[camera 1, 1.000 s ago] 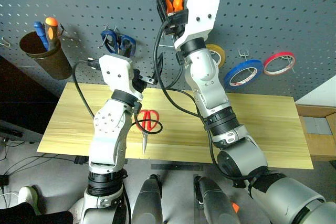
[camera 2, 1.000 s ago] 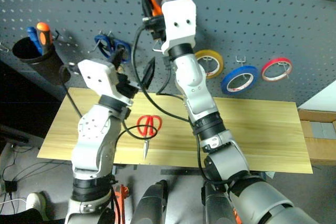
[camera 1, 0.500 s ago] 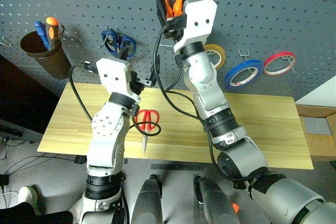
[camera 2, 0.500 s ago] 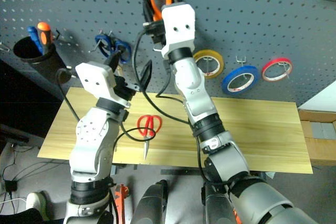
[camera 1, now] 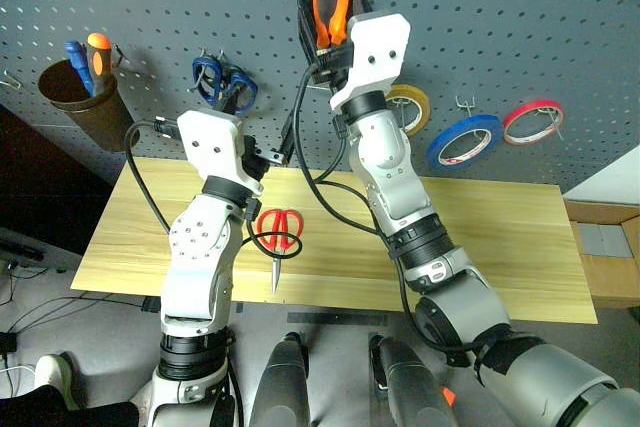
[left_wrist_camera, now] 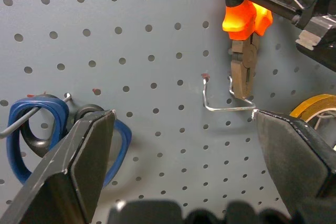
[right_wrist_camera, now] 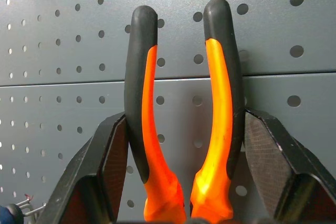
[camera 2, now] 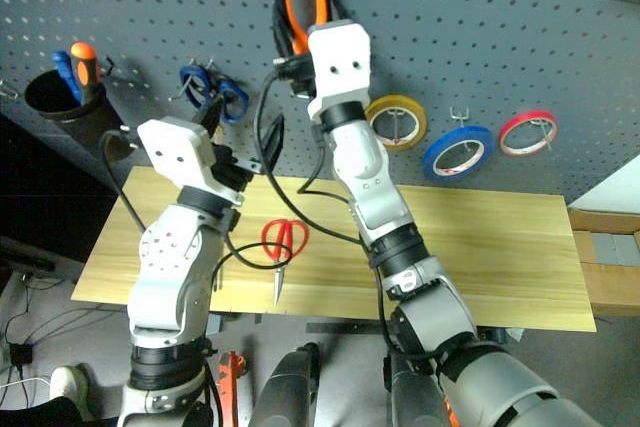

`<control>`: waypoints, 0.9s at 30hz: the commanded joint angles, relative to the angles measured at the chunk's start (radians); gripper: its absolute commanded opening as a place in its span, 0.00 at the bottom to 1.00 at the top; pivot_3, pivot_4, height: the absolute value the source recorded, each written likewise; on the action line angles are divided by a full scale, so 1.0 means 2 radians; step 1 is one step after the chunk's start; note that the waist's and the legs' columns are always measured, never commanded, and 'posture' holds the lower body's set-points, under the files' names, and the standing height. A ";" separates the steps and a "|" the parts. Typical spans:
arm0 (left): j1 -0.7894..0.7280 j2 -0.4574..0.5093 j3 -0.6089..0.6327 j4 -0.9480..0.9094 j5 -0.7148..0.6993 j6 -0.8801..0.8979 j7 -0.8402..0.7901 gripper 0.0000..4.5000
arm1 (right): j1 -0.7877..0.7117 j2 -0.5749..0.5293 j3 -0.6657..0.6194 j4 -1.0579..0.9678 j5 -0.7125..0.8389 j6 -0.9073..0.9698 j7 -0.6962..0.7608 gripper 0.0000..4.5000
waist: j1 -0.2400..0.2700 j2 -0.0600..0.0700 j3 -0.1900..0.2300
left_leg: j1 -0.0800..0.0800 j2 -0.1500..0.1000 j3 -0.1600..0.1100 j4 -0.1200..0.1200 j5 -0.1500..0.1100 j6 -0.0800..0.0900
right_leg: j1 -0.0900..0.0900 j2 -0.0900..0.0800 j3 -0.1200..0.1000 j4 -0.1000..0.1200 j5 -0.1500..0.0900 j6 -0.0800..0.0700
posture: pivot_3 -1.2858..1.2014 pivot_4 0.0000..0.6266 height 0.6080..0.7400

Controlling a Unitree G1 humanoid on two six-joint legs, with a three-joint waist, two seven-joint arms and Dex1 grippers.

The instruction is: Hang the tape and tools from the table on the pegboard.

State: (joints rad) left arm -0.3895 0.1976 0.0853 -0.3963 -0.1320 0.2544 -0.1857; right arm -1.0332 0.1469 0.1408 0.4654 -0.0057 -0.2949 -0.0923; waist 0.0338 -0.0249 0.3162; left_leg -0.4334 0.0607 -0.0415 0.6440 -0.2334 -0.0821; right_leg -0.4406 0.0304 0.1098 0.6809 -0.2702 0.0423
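While my right jaws pinch the pliers (right_wrist_camera: 184,129) against the pegboard (camera 1: 520,17), my left jaws stand spread.

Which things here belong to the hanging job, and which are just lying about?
Job: pliers in the right gripper, red-handled scissors on the table, blue tape, pegboard.
Lying about: blue-handled scissors, yellow roll, red roll, brown cup.

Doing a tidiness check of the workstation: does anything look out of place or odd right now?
Only the red-handled scissors stand out: they lie on the table instead of hanging. The pliers are held handles-up in the right end effector, jaws beside a metal hook on the pegboard.
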 commanded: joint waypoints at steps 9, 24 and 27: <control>0.002 0.004 0.005 -0.019 0.002 -0.012 0.005 1.00 | 0.030 0.048 0.015 -0.015 0.018 0.014 -0.004 0.60 | 0.010 0.000 0.003 | 0.000 0.000 0.000 -0.001 0.000 0.000 | 0.000 0.000 0.000 0.000 0.000 0.000 | 0.62 0.53 1.00; -0.004 0.003 0.001 -0.006 0.004 -0.021 0.004 1.00 | 0.044 0.018 0.023 -0.042 0.004 0.023 0.000 0.97 | 0.010 0.000 0.003 | 0.000 0.000 0.000 0.000 0.000 0.000 | 0.000 0.000 -0.001 0.000 0.000 0.000 | 0.61 0.52 1.00; -0.005 0.001 -0.003 0.001 0.005 -0.027 0.003 1.00 | 0.069 0.001 0.026 -0.090 -0.002 0.039 0.010 0.97 | 0.010 0.000 0.003 | 0.000 0.000 0.000 0.000 0.000 0.000 | 0.000 0.000 -0.001 0.000 0.000 0.000 | 0.60 0.51 1.00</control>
State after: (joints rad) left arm -0.3874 0.1987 0.0830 -0.3826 -0.1300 0.2311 -0.1848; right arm -0.9271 0.1301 0.1879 0.3720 0.0026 -0.2261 -0.0851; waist 0.0530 -0.0259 0.3218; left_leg -0.4338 0.0614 -0.0421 0.6430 -0.2335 -0.0824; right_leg -0.4410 0.0303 0.1074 0.6799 -0.2702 0.0422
